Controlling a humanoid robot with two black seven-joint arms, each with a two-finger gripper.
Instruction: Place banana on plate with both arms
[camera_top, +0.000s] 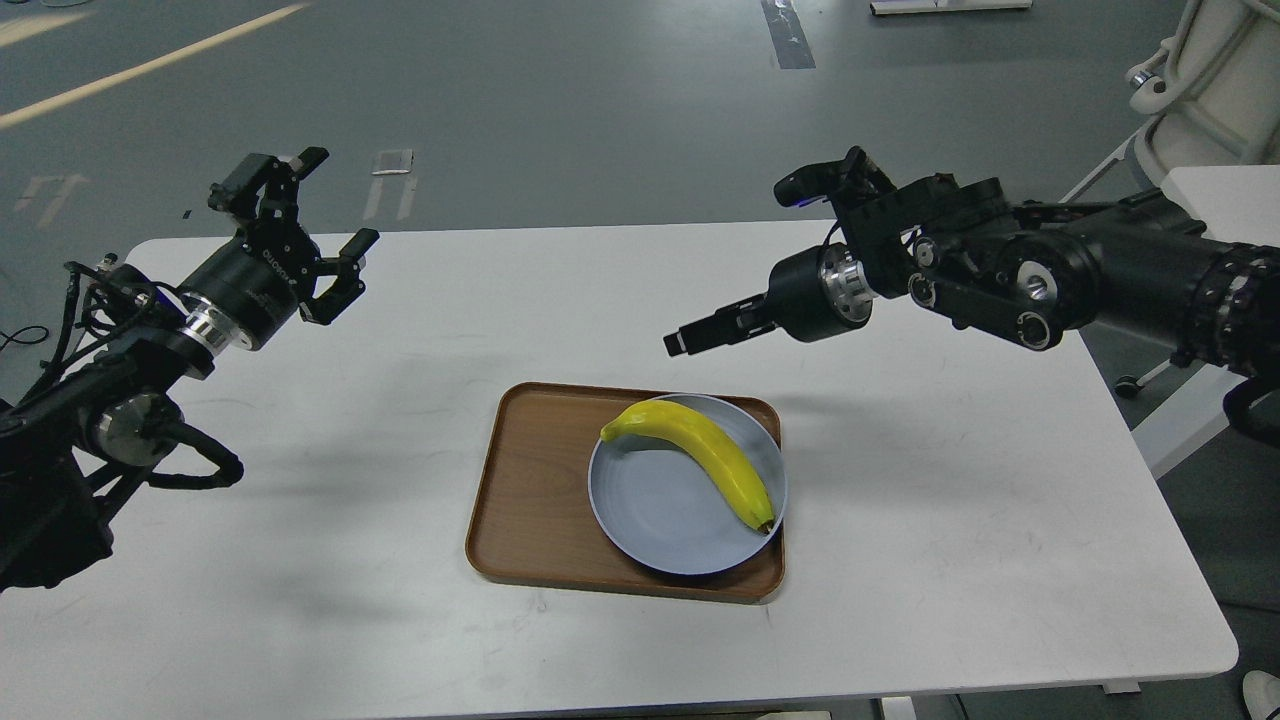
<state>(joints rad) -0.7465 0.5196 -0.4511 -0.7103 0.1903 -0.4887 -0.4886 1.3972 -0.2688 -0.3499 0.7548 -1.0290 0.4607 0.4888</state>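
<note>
Our left hand (325, 215) is hanging above the far left part of the table (1000, 520), its two fingers spread wide apart and holding nothing. Our right hand (700, 333) is hanging above the middle of the table, pointing left and a little downward; its fingers are lying close together with no visible gap between them, and they are gripping nothing. Both hands are sitting well apart from each other and well clear of the things below.

Nearer to us, between the two hands, a brown tray (530, 500) is resting on the white table. A pale blue-grey plate (660, 520) is sitting in the right half of the tray, its right rim reaching the tray's edge. The banana (700, 450) is lying on the plate, curving from the far left rim to the near right rim, with its dark tip at the right rim.

Beyond the table we are seeing a grey floor (550, 90).
</note>
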